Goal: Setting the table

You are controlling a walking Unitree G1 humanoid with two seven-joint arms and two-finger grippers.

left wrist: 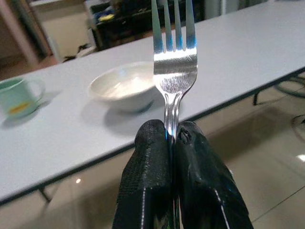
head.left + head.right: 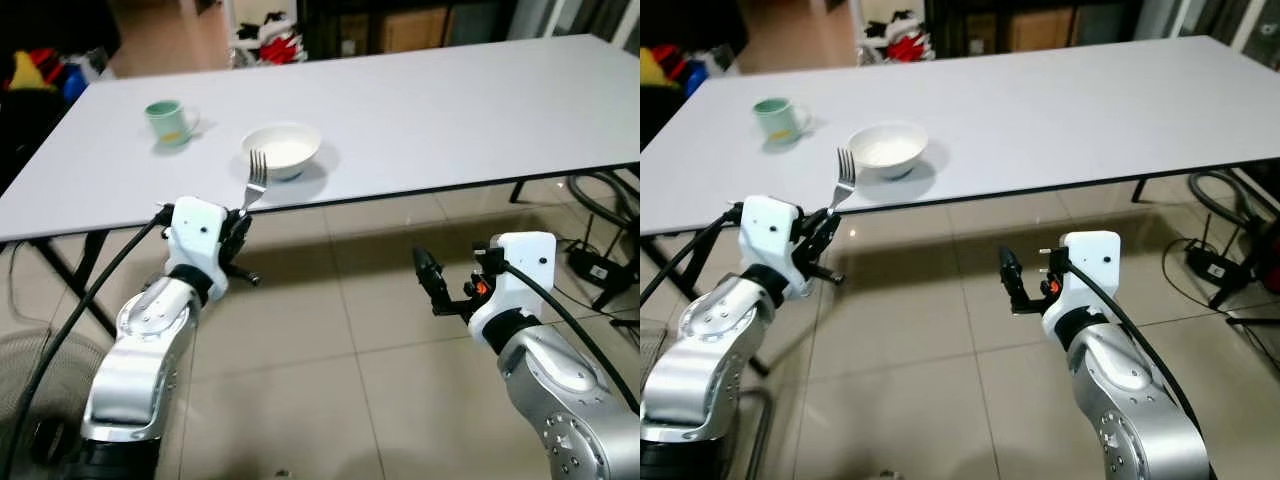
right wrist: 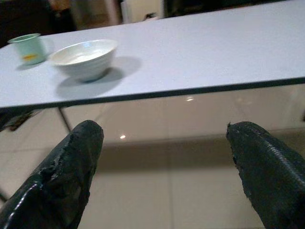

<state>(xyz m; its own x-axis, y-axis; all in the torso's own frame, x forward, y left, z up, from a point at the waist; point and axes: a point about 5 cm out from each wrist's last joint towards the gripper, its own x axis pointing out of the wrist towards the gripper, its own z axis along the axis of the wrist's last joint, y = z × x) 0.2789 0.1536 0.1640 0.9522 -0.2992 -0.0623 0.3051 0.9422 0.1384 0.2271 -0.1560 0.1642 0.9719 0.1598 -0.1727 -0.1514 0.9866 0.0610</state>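
Bowl [image 2: 282, 148], mug [image 2: 167, 121] on white table [image 2: 450, 110]

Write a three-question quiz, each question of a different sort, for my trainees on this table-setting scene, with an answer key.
1. True or false: the left claw is shut on the fork, tines pointing up.
2. Which item on the table stands nearest the fork: A) the green mug or B) the white bowl?
3. Fill the gap: the right claw is held in front of the table edge with its fingers ____.

Key: 1 true. 2 B, the bowl sits near the table's front edge, just behind the fork. 3 open, holding nothing.
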